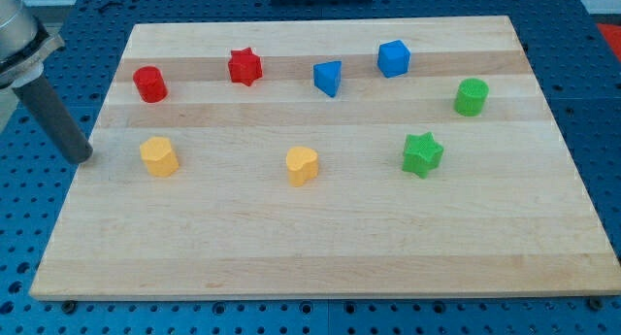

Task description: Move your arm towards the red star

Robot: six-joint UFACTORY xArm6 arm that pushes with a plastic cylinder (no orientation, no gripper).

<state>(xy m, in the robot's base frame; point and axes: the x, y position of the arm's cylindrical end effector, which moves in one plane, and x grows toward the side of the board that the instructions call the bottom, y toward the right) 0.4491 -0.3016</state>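
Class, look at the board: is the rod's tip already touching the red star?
No. My tip sits at the board's left edge, beside the yellow block, well apart from the red star.

So my tip (83, 156) sits at the wooden board's (320, 248) left edge, touching nothing. The yellow block (158, 155) is nearest, at its 3 o'clock. The red cylinder (150, 84) is around 1 o'clock from it, and the red star (245, 66) is further off toward 2 o'clock, well apart from my tip.
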